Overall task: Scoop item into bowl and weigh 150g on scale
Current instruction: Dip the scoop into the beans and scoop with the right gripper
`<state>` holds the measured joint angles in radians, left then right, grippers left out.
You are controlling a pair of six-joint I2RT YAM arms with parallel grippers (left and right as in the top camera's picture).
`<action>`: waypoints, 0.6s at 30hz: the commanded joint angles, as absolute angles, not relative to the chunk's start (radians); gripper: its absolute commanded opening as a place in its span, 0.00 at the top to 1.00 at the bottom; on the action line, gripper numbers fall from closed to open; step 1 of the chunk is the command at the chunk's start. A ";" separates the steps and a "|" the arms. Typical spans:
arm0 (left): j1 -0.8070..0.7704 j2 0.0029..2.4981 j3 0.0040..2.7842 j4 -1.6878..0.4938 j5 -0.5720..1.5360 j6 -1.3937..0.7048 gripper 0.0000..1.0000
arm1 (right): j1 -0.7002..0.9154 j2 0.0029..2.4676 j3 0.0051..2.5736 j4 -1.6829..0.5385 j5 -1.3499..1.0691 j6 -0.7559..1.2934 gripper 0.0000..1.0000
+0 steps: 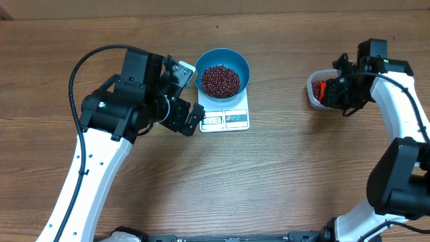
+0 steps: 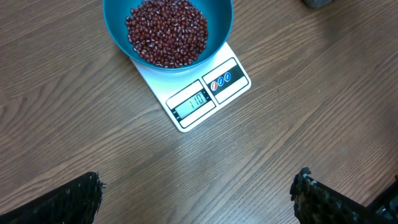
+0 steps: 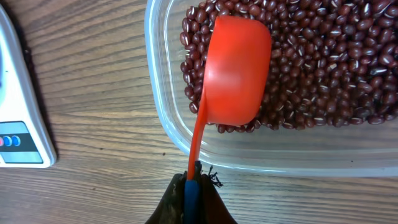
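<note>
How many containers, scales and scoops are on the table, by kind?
Containers: 2, a round blue bowl and a clear plastic tub
Scales: 1, a flat white kitchen scale
Scoops: 1, an orange-red plastic scoop
Total: 4

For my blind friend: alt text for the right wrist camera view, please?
The right gripper, shut on the handle of an orange plastic scoop, holds its cup among small dark red-brown beans in a clear plastic tub. A white scale peeks in at left, on a wooden table.

Camera layout: one overhead, two wrist-mounted.
Overhead looks straight down on whole counter [image 1: 269, 188]; left wrist looks down nearer on scale [image 2: 205, 93], shared with overhead; right wrist sits close above tub [image 3: 171, 118].
</note>
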<state>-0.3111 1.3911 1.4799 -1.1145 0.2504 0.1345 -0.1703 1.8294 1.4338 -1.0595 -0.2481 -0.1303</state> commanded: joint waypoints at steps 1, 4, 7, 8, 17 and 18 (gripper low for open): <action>-0.315 1.386 1.499 -1.114 0.259 0.153 0.00 | -0.202 1.843 1.426 -1.057 -0.344 -0.124 0.96; -0.315 1.386 1.499 -1.114 0.259 0.153 0.00 | -0.247 1.843 1.426 -1.056 -0.401 -0.121 0.96; -0.315 1.386 1.499 -1.114 0.259 0.153 0.00 | -0.302 1.843 1.426 -1.056 -0.469 -0.121 0.96; -0.315 1.386 1.499 -1.114 0.259 0.154 0.00 | -0.319 1.843 1.426 -1.056 -0.491 -0.122 0.96; -0.315 1.386 1.499 -1.114 0.259 0.153 0.00 | -0.459 1.843 1.420 -1.060 -0.675 -0.122 0.96; -0.315 1.386 1.499 -1.114 0.259 0.153 0.00 | -0.472 1.843 1.419 -1.062 -0.689 -0.122 0.96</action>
<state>-0.3111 1.3911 1.4799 -1.1145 0.2504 0.1345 -0.4385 1.8397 1.4326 -1.0630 -0.5831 -0.1238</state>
